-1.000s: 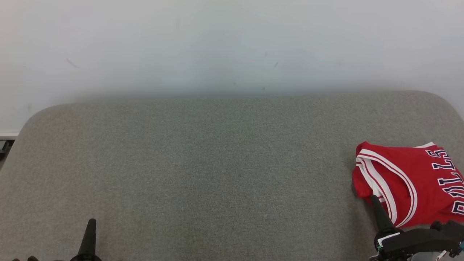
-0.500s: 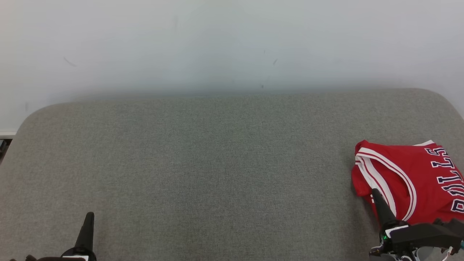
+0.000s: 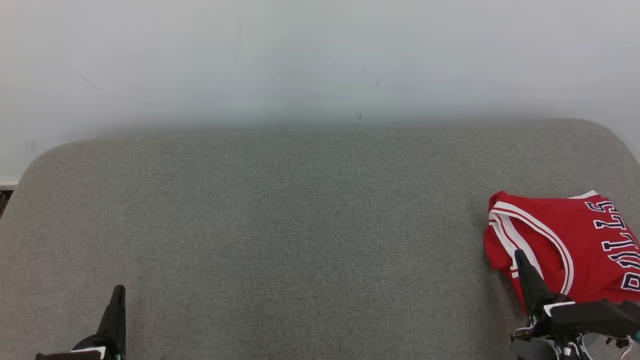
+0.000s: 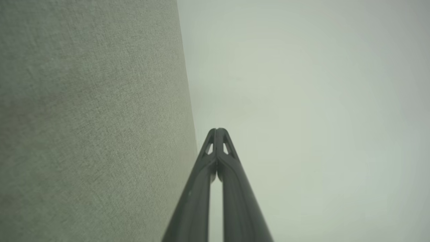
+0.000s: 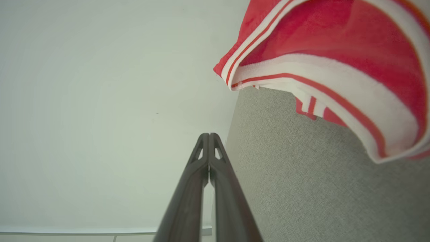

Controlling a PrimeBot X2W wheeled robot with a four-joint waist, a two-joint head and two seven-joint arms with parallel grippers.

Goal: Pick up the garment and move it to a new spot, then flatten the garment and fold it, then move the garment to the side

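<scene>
The garment (image 3: 570, 245) is a red basketball jersey with white and dark trim and dark lettering, lying folded at the right edge of the grey fabric surface (image 3: 300, 225). In the right wrist view the garment (image 5: 336, 50) is at the upper right, its white-striped edge nearest. My right gripper (image 3: 519, 254) is shut and holds nothing, its tip in front of the jersey's left edge in the head view. In its wrist view the right gripper (image 5: 208, 135) has both fingers pressed together, apart from the cloth. My left gripper (image 3: 119, 290) is shut at the lower left; the left gripper (image 4: 217, 129) holds nothing.
A pale wall (image 3: 320, 60) rises behind the grey surface. The surface has rounded far corners, and a strip of floor (image 3: 4, 192) shows past its left edge.
The whole head view has shifted a little, so the camera moved. Both grippers sit slightly higher at the bottom edge, still shut. The jersey has not moved on the surface.
</scene>
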